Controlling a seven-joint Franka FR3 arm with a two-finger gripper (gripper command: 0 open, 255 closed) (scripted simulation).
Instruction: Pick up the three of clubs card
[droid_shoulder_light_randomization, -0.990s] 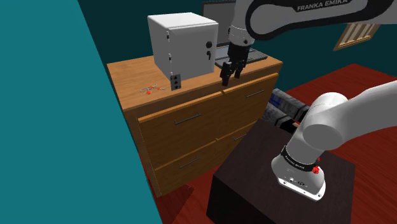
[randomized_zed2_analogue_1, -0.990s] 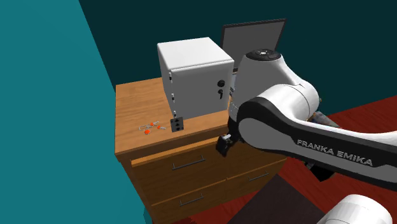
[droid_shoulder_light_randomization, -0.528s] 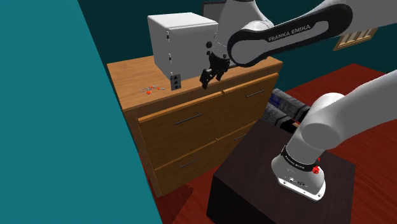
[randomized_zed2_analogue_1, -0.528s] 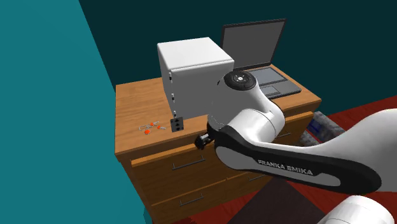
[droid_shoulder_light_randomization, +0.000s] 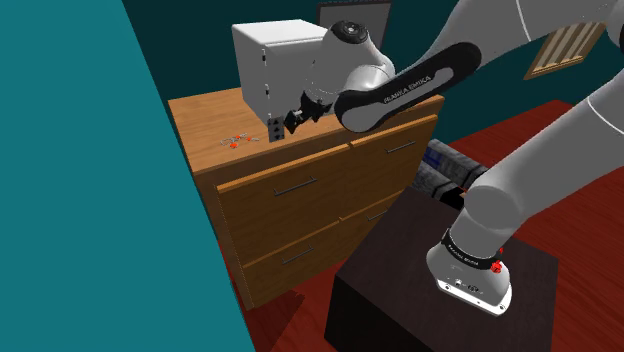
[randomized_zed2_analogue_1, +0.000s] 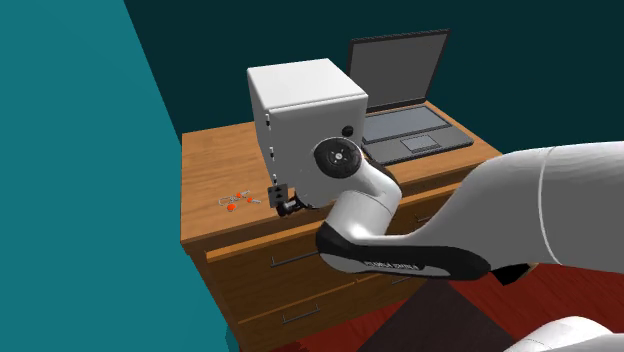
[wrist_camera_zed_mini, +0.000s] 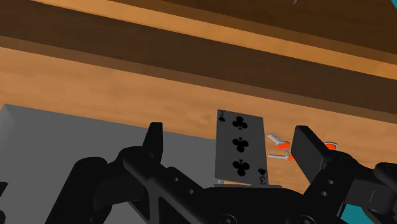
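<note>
While the claw hangs wide, I've got the three of clubs card framed between its fingers and neither one touches it; nothing is held. In the shoulder view the card stands upright on the wooden dresser, just beside the front corner of the white box, with the claw close on its right; whether it leans on the box I can't tell. The second exterior view agrees; card at the box's corner, claw right next to it, laptop well apart behind.

Here's my worry; the card shows me its face, so the fingers look set to close on its two thin side edges. I judge that could bow it or pop it out sideways. One finger sits near the box wall, so a crooked push forward may scrape the box or tip the card flat; once flat on the wood it would be much harder to lift. The small orange-tipped bits lie just beyond the other finger; a wide sweep could scatter them.
</note>
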